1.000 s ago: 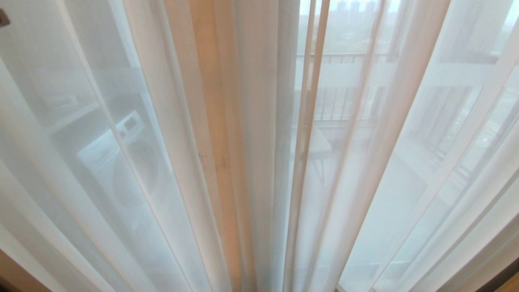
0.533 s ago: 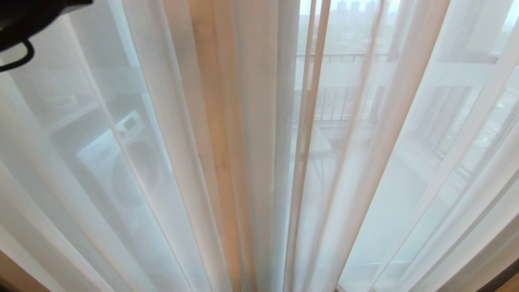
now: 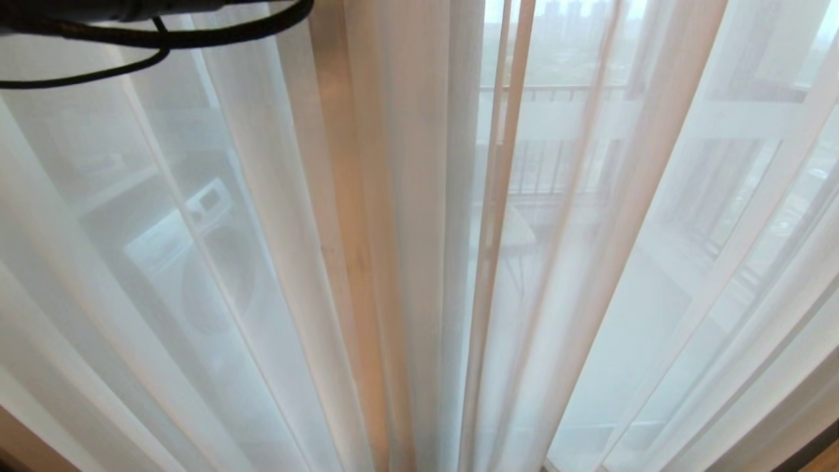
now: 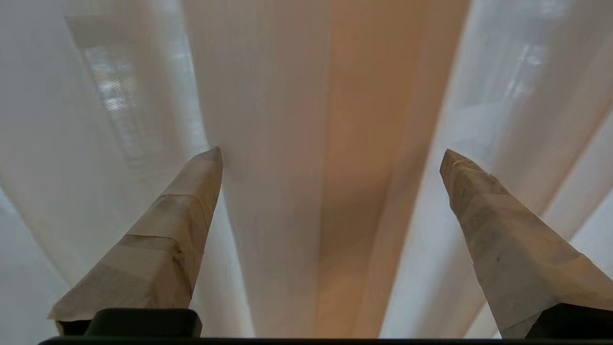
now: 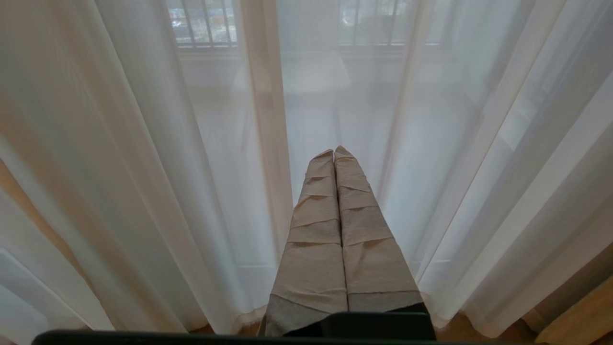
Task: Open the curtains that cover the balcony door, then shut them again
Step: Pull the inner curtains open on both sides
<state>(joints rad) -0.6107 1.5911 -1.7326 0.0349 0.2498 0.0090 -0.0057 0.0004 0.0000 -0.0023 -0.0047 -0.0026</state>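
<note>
White sheer curtains (image 3: 262,262) hang drawn across the glass; opening not yet begun; left claw (image 4: 330,155) spread wide before their central fold, gripping nothing; right claw (image 5: 334,153) pressed together, empty.

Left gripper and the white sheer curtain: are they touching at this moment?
Cannot tell. In the left wrist view the left gripper is wide open with a fold of the sheer curtain between its fingertips, but neither contact nor a gap shows plainly.

I'm seeing sheer curtains (image 3: 419,262) filling the frame, black arm cabling (image 3: 157,33) crossing the upper left, a washing machine (image 3: 196,255) showing through.
</note>
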